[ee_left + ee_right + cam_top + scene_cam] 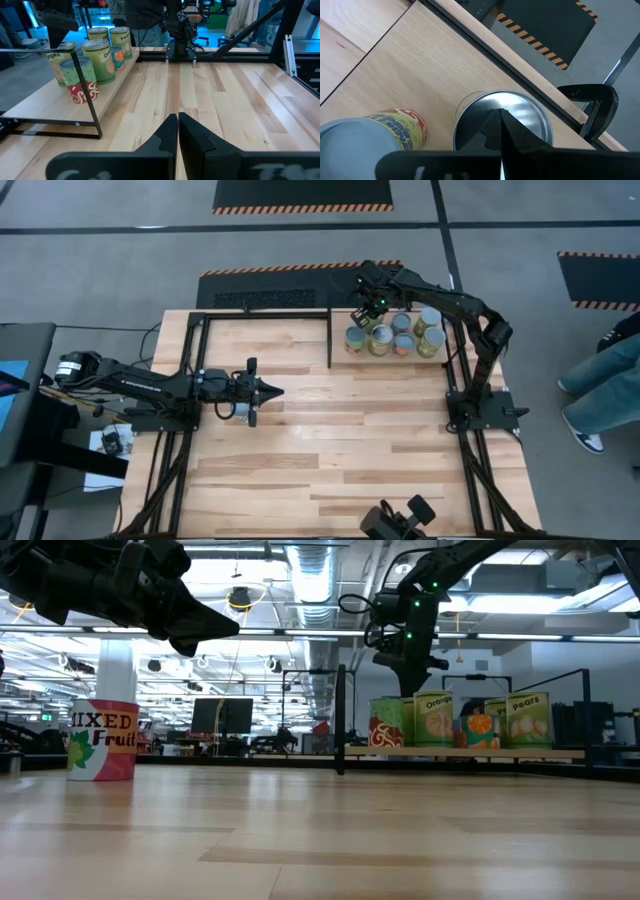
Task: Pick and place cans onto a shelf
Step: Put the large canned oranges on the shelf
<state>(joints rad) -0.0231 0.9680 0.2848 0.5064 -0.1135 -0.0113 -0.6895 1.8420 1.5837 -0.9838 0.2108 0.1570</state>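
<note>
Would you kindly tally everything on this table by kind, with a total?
Cans on the shelf: 7
Mixed Fruit can on the tabletop: 1
Shelf: 1
Grippers: 2, the left gripper and the right gripper
Total: 11
</note>
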